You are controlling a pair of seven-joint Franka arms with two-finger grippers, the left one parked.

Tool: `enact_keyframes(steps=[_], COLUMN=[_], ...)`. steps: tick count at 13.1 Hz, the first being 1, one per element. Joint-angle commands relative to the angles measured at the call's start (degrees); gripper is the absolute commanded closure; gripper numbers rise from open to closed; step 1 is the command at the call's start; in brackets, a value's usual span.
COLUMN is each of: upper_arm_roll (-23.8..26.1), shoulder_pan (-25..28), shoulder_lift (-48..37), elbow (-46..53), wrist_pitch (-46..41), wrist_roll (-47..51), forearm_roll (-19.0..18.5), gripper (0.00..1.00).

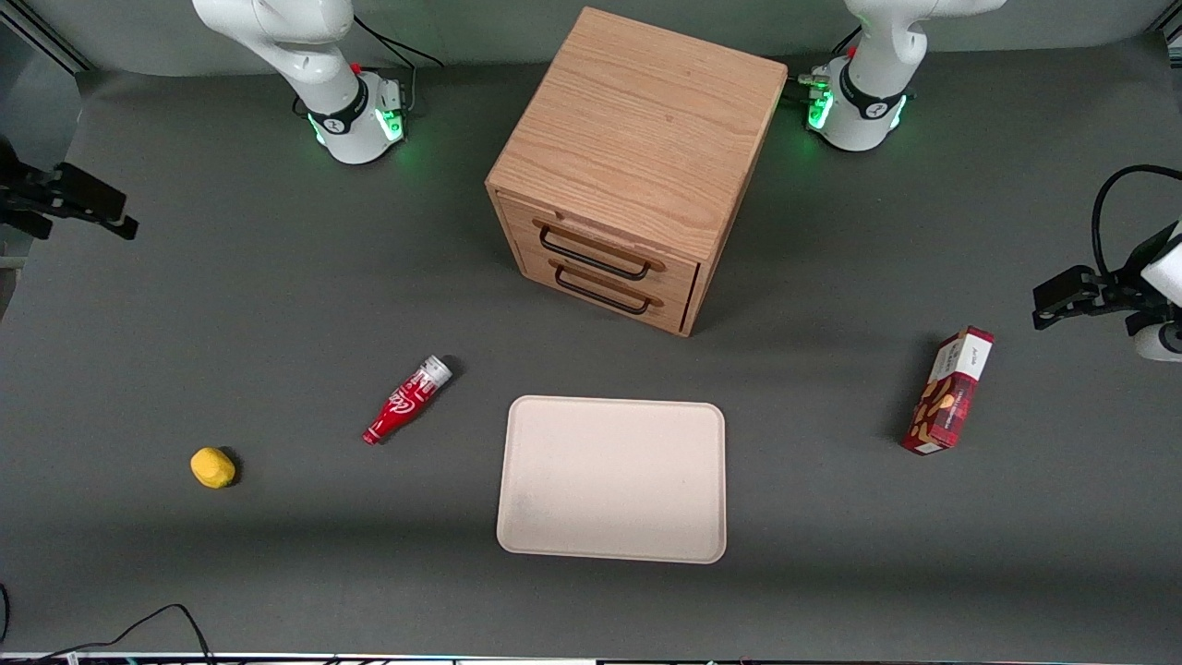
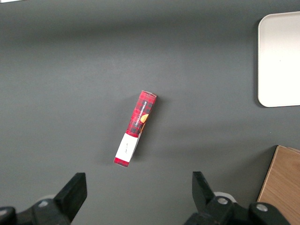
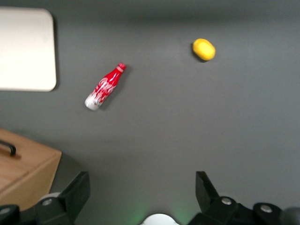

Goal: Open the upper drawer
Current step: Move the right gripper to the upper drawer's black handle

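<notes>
the boxy light-oak wooden cabinet (image 1: 637, 157) sits mid-table, its upper drawer (image 1: 596, 247) shut, thin black wire handle (image 1: 594, 258) facing the pale rectangular tray (image 1: 613, 478), easy to hook. the right arm's gripper (image 3: 140, 187) hangs high toward the working arm's end, black fingers (image 3: 77, 187) spread, well apart from that handle.

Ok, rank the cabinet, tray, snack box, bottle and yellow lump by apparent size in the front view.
1. wooden cabinet, though it stands tall, so nearer the camera
2. cream tray
3. red snack box
4. red bottle, far from the box
5. yellow lump

The hand hangs apart, fingers open.
</notes>
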Motion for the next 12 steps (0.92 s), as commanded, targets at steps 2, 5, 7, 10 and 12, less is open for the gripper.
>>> enact_keyframes(steps=[2,5,7,10,12], upper_arm_roll=[4.9,11.2,14.4,21.0,25.3], shoulder_pan=[0.3,0.3,0.4,0.8,1.2], shoulder_lift=[0.9,2.2,4.2,7.8,10.7], elbow=[-1.4,-2.2,-2.2,-2.2,-2.3], wrist_pitch=[-1.0,0.2,1.8,4.5,6.9], wrist_roll=[-6.4,-6.8,-7.0,-7.0,-7.0], forearm_roll=[-1.0,1.5,4.9,5.0,4.6], gripper=[0.0,0.0,0.0,0.0,0.0])
